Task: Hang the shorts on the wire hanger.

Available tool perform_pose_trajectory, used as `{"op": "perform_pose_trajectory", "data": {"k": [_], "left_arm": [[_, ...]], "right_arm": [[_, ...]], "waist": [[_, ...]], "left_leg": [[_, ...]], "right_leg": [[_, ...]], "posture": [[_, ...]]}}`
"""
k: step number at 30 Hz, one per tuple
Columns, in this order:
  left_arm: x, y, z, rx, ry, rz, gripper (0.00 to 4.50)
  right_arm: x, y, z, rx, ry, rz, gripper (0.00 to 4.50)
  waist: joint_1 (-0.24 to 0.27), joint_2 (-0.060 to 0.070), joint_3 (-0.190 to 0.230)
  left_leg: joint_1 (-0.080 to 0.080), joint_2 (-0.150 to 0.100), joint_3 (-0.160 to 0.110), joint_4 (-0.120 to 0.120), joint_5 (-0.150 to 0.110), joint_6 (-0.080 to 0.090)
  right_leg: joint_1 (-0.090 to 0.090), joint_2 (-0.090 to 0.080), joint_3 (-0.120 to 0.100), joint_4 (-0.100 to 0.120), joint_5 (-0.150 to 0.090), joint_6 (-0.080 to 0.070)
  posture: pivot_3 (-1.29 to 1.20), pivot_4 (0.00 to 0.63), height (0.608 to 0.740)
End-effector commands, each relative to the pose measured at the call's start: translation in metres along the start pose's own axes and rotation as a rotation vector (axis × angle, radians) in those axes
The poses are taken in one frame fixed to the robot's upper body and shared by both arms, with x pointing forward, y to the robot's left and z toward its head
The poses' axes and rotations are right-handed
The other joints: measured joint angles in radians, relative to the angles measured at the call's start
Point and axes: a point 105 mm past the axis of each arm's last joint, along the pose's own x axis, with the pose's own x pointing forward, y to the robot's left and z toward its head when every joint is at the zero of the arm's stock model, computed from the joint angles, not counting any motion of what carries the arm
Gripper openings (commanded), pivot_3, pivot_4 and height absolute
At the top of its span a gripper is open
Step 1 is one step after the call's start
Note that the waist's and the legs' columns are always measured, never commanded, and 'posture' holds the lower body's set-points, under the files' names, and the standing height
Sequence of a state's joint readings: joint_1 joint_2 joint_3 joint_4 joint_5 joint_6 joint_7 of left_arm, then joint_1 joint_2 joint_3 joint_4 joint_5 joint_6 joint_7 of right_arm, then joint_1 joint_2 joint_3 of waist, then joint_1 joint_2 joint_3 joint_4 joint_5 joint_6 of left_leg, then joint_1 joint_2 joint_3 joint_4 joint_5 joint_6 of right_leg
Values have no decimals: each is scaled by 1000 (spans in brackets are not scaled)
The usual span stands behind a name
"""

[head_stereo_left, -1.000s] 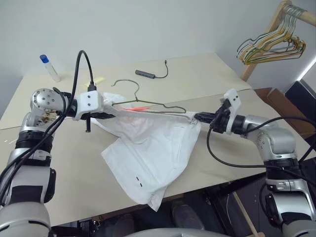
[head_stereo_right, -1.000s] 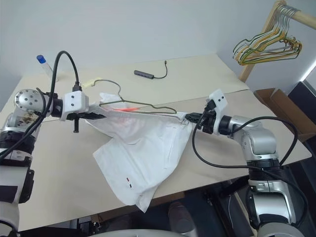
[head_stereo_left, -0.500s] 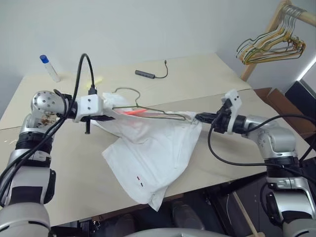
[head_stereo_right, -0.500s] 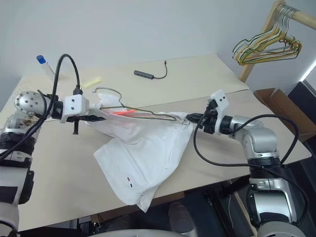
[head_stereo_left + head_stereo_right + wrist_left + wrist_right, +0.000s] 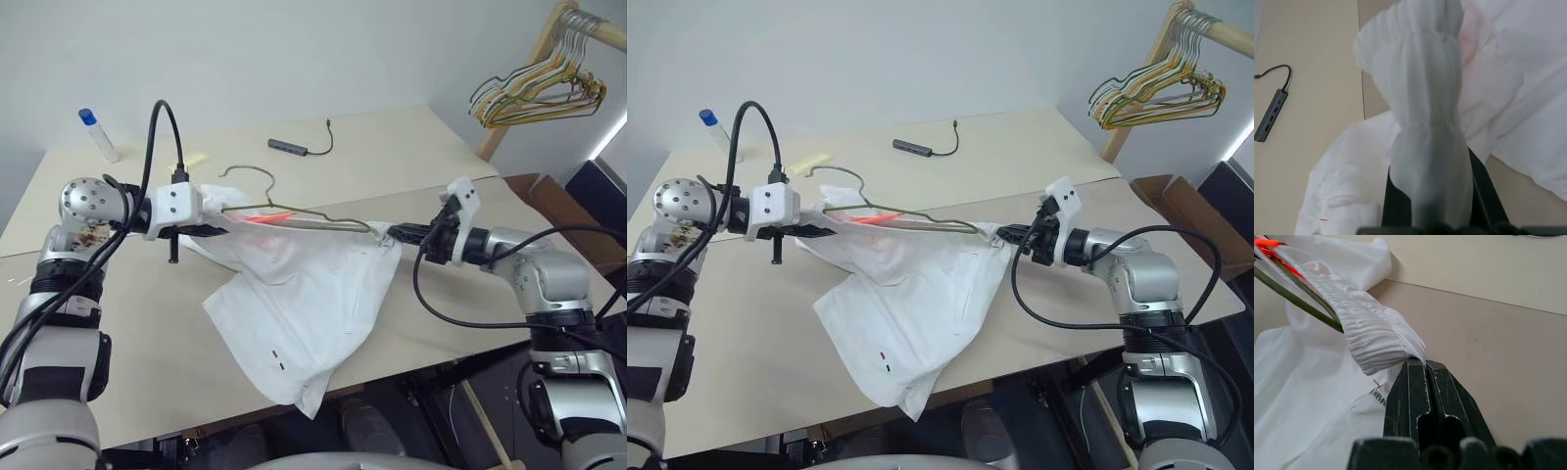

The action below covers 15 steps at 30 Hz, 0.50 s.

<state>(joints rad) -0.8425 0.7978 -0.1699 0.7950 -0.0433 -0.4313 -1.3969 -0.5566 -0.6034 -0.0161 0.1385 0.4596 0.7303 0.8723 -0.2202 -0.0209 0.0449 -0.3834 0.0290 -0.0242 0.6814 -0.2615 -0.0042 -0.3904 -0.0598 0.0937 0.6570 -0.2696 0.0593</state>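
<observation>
the shorts [image 5: 304, 294] hang stretched between the 2 grippers above the beige worktop [image 5: 392, 147], the elastic waistband pulled into a taut line and the rest of the white cloth draping down onto the worktop toward its near edge. the left gripper [image 5: 217, 231] is clamped on the bunched waistband at one end; in the left wrist view the gathered fabric [image 5: 1430, 147] rises between its black fingers [image 5: 1396, 200]. the right gripper [image 5: 400, 233] is pinched closed on the other end of the waistband, and in the right wrist view its 2 fingers [image 5: 1410, 391] press together on the ruffled edge. the wire hanger [image 5: 294, 208] runs along the waistband between the grippers, its lower wire lying close against the elastic and its curved hook sticking up behind the shorts near the left gripper. a small red-orange tag [image 5: 269, 219] shows at the waistband beside the wire. farther back on the worktop lie a black cable with a small grey adapter [image 5: 289, 147] and a white bottle with a blue cap [image 5: 98, 134]. a bunch of yellow-green and dark hangers [image 5: 534, 90] hangs on a wooden rail at the far right.
</observation>
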Motion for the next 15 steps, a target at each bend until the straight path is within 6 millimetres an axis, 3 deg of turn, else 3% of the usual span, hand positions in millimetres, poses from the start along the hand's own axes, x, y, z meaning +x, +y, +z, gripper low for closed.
{"op": "perform_pose_trajectory", "data": {"k": [1,8,15], "left_arm": [[-18,11,-2,13,32,81,14],[-18,13,-4,13,44,103,14],[-15,11,-20,73,176,104,14]], "right_arm": [[-16,-13,15,-26,-29,-65,69],[-16,-13,14,-27,-28,-60,69],[-18,-11,17,-25,-38,-49,69]], "waist": [[0,0,0],[1,0,0],[1,0,0]], "left_leg": [[0,0,0,0,0,0],[0,0,0,0,0,0],[0,0,0,0,0,0]], "right_leg": [[0,0,0,0,0,0],[0,0,0,0,0,0],[0,0,0,0,0,0]], "posture": [[-155,0,740],[-154,0,740],[-158,0,740]]}}
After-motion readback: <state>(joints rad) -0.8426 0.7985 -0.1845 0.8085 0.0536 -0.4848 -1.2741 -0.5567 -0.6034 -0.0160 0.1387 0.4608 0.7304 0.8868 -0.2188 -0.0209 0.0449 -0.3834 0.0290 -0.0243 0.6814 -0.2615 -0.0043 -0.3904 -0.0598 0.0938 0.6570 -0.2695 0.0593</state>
